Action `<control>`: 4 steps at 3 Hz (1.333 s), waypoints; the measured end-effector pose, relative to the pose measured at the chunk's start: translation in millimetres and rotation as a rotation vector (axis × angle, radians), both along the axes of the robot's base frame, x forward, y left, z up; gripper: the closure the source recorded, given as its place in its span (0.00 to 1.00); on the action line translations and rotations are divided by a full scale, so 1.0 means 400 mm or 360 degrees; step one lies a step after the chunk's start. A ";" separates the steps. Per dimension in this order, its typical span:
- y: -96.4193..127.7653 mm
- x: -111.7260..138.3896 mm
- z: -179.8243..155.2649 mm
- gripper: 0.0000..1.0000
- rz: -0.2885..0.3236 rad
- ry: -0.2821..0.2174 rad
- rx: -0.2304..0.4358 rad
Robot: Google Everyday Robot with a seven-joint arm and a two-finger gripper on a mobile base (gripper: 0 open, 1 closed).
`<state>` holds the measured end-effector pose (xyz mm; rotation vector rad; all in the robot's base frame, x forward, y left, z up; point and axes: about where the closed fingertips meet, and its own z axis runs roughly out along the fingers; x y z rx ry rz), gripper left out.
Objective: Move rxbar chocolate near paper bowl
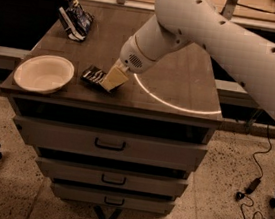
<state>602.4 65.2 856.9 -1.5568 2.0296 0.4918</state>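
Near one bowl [44,74]: tool [112,80], one bar [92,75]

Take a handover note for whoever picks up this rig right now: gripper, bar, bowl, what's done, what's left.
The gripper is opening at the right end of the rxbar chocolate, low near the front of the cabinet top.
The paper bowl sits at the front left corner, just left of the bar, not touching it.
Done: bar is beside the bowl.
Left: finish releasing and withdraw.

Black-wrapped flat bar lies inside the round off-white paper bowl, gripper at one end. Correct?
No. Camera view shows the black-wrapped flat bar on the cabinet top beside the round off-white paper bowl, not inside; gripper at one end.
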 end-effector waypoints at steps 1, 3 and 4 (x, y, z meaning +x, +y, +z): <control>0.023 -0.032 0.000 0.52 0.0050 -0.0002 0.0005; 0.041 -0.063 0.003 0.05 0.0122 0.0025 0.0036; -0.015 -0.039 0.018 0.00 0.0144 -0.0019 -0.0002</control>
